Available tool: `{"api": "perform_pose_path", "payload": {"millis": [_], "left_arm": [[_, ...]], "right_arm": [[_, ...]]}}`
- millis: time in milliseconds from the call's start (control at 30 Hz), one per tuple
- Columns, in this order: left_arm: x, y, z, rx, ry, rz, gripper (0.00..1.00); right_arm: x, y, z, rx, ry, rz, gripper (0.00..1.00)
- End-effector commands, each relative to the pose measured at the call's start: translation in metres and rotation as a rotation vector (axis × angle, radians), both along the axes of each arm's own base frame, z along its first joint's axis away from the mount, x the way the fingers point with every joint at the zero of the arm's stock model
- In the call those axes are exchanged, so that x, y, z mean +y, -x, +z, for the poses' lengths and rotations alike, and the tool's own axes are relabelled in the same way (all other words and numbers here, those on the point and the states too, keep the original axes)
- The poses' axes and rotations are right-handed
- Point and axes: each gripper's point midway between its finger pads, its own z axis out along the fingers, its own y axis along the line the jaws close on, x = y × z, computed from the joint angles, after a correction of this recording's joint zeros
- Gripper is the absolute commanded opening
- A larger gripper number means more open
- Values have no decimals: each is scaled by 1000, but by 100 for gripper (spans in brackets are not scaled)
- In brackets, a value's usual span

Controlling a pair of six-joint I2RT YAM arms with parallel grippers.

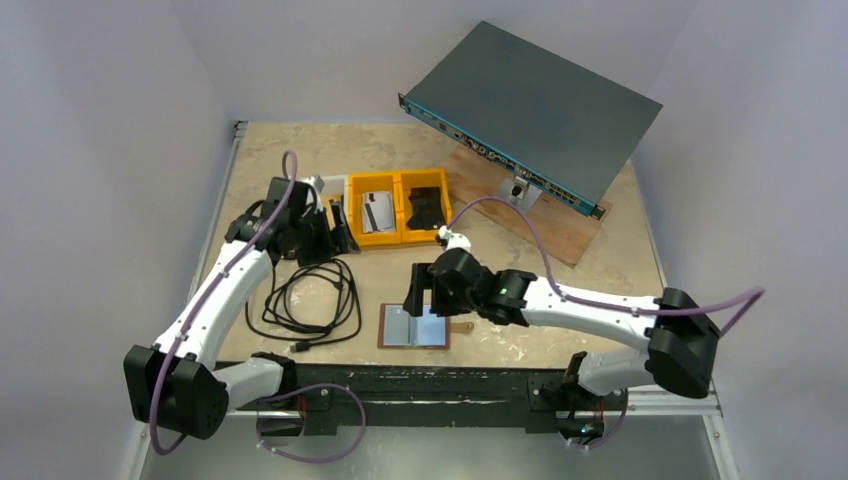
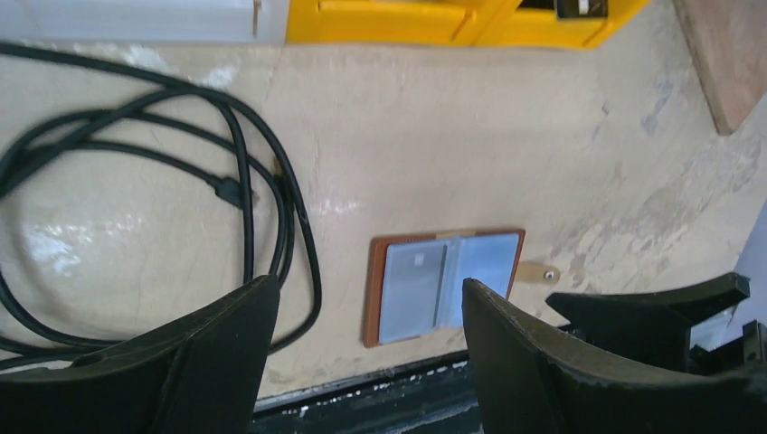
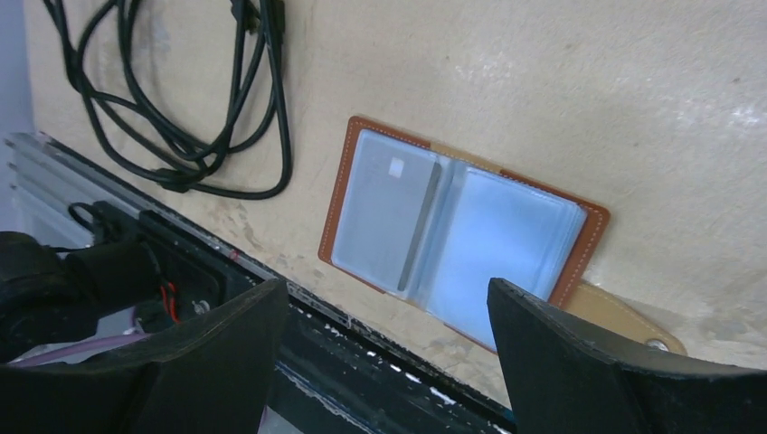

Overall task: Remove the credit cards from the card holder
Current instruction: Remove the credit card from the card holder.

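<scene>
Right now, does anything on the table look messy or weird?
Yes. The big grey box at the far right sits crooked, tilted up on a wooden board. The black cable lies in a loose tangle on the left.

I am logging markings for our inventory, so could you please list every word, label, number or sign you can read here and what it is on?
Nothing legible in any view.
Grey rack unit front panel: markings too small to read.
Card in the card holder: one small pale patch, blurred, unreadable.
Cards in the yellow bin: too small to read.
</scene>
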Motion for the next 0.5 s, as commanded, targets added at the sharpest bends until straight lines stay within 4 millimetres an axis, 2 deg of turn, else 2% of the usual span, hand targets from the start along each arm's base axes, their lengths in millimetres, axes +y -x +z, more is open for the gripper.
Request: {"api": "perform_pose_path", "payload": {"millis": [0, 267, 400, 467], "left_arm": [[-16, 20, -2, -16, 101, -35, 74], [-8, 45, -14, -26, 77, -64, 75], [-2, 49, -16, -28, 47, -70, 75], [-2, 51, -17, -26, 52, -77, 75]], "right_arm": [[22, -4, 0, -25, 50, -62, 80], [53, 10, -41, 17, 181, -40, 71], [60, 9, -58, 28, 241, -39, 60], [61, 6, -62, 22, 273, -47, 58]]}}
